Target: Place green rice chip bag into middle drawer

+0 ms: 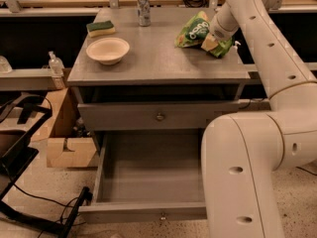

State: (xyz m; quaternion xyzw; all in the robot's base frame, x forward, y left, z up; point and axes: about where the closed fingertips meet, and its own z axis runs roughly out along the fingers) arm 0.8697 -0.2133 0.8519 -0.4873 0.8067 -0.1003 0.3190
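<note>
The green rice chip bag [192,29] lies crumpled on the right rear of the grey cabinet top [158,58], its white lettering facing up. My gripper [211,39] reaches down from the white arm [257,38] and rests on the bag's right part, with green foil showing on both sides of it. The middle drawer [148,167] is pulled out wide open below, empty, with its small knob [161,215] on the front panel.
The upper knobbed drawer [159,116] is shut. A white bowl [107,50], a green-and-yellow sponge [100,28] and a metal can [143,8] stand on the top. My arm's large elbow [242,177] covers the drawer's right side. A cardboard box [67,150] and a spray bottle [56,68] are on the left.
</note>
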